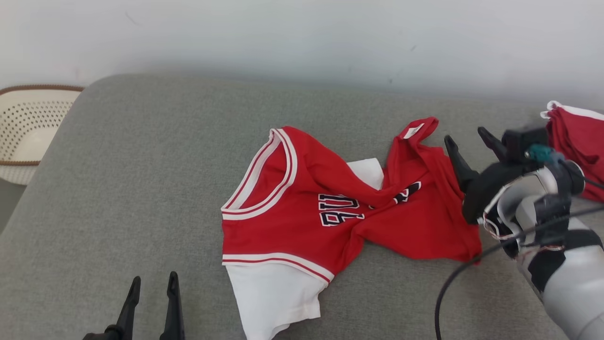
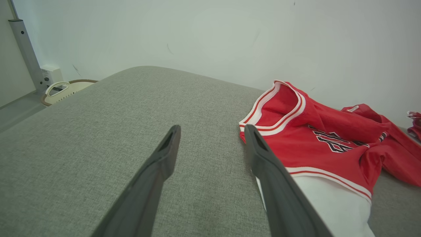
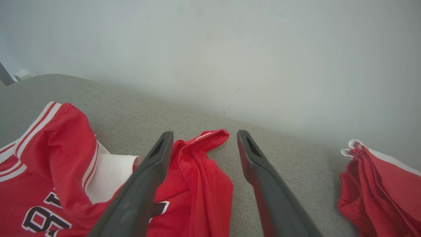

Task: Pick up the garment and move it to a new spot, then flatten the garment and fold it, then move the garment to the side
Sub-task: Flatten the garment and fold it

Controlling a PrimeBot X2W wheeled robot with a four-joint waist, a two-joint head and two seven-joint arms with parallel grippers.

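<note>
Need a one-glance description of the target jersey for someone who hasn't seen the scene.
On the grey padded surface by the white wall, look mid-right: a crumpled red jersey lies there. Unlike the bunched red cloth at the far right edge, it shows dark lettering, striped trim and a white sleeve.

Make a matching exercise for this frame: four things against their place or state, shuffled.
Things:
1 jersey
2 basket
3 red pile
4 left gripper

Place or state:
A open, holding nothing
B crumpled mid-cushion
C past the cushion's left end
D at the cushion's right edge

Pairs: 1-B, 2-C, 3-D, 4-A.
</note>
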